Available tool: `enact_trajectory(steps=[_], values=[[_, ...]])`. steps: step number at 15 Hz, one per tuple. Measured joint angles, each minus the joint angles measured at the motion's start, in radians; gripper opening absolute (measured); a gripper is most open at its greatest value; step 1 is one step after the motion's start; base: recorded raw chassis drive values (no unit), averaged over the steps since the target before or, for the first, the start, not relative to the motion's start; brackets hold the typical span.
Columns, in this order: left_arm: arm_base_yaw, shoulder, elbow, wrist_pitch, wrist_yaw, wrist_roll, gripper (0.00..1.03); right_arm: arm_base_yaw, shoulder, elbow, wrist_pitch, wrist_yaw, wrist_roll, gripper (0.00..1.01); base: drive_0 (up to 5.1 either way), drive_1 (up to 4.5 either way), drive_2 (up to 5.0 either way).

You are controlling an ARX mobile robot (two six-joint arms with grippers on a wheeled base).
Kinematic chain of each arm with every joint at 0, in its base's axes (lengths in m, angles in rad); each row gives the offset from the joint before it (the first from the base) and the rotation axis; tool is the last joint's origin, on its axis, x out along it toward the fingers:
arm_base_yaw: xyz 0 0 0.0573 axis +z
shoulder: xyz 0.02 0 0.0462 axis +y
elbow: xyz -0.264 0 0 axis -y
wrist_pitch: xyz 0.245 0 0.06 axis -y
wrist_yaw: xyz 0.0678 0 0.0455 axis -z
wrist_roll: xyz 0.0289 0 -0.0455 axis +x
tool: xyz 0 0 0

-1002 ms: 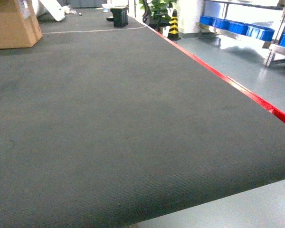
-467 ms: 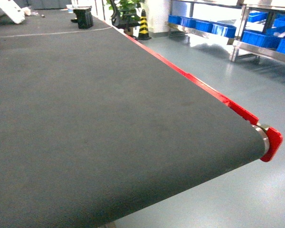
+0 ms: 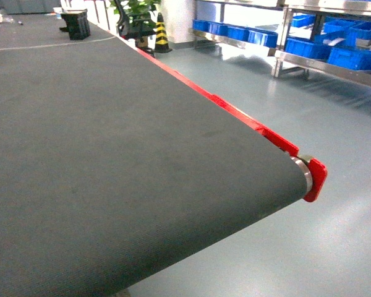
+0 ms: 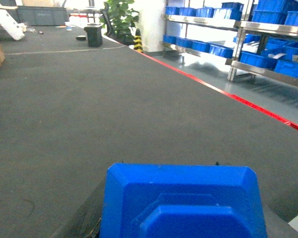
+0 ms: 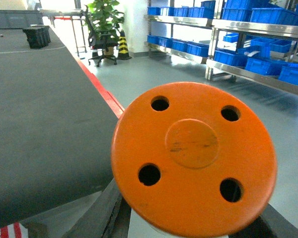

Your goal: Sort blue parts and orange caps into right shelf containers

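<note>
Dark belt fronts shelved crates; left gripper holds blue part, right orange cap.

A long dark grey conveyor belt fills most of the head view, its surface finely ribbed and matte. A red side guard runs along its right edge and ends in a red end cap beside a metal roller. The floor is glossy grey-green and reflects pale light. Stainless steel shelving lines the far right side of the room. Near the far end stand a yellow-and-black striped cone, a leafy green plant and a black office chair. A black box sits on the belt's far end.
</note>
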Motion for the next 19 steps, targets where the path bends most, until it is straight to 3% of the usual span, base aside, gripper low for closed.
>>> enact_trajectory(steps=[19], values=[[0.0,0.0,0.0,0.0,0.0,0.0,0.42,0.0,0.0,0.0,0.0,0.0,0.0,0.44,-1.6,-1.6,-1.6]])
